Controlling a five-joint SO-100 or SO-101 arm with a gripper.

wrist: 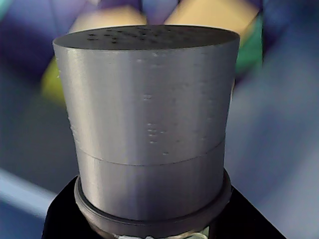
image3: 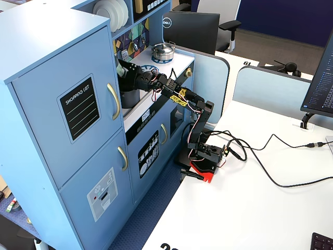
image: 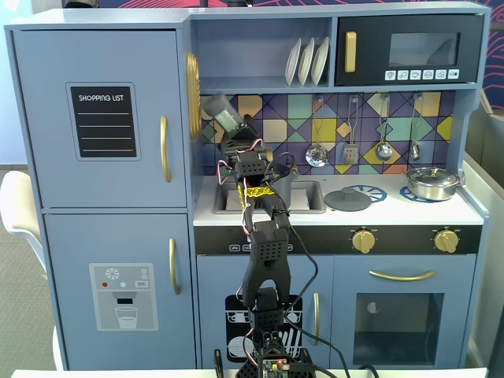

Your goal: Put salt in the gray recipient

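My gripper (image: 233,128) is shut on the salt shaker (image: 224,114) and holds it tilted, cap up and to the left, above the left end of the counter in front of the tiled back wall. In the wrist view the shaker's gray cap (wrist: 149,109) with small holes on top fills the frame, and the black jaws of the gripper (wrist: 154,233) clasp its base. The gray recipient (image: 285,189), a dark pot, stands in the sink area below and to the right of the shaker, partly hidden by the arm. It also shows in the side fixed view (image3: 130,98) under the gripper (image3: 125,70).
A flat gray lid (image: 348,198) lies on the counter right of the sink. A shiny steel lidded pot (image: 431,183) stands on the far right burner. Utensils (image: 350,134) hang on the back wall. The fridge cabinet (image: 102,118) closes the left side.
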